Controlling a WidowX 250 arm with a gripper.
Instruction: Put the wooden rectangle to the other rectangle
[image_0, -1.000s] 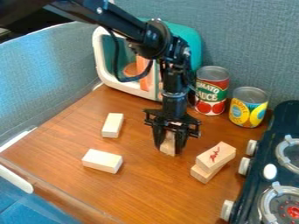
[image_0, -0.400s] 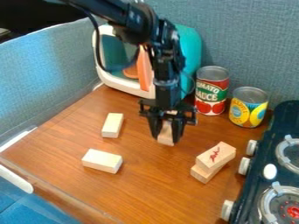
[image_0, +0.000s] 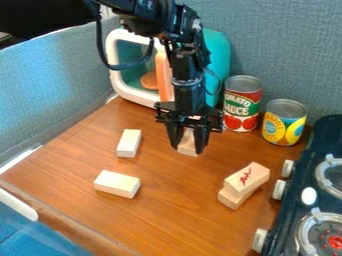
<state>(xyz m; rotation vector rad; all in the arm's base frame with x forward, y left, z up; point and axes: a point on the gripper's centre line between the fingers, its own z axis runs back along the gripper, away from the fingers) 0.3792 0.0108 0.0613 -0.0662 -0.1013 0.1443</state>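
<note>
Camera view: one wood-grained brown tabletop, smooth and faintly glossy, backed by a grey woven panel, with a second panel along the left side. One black gripper, upright, fingers drawn in on a small oblong wooden block, its lower part exposed between the tips; whether it touches the tabletop cannot be told. Two pale, square-edged blocks: one left of the gripper, one nearer the front. One stacked pair near the stove, edges misaligned: upper block with red marking, lower block jutting out beneath. Two ribbed-rim metal cans, red-labelled and yellow-labelled, side by side at the back. One rounded teal box with white front frame, behind the gripper. Stove dark, with pale knobs along its near side, bounding the right edge. A stretch of bare wood separates the held block from the stacked pair.
</note>
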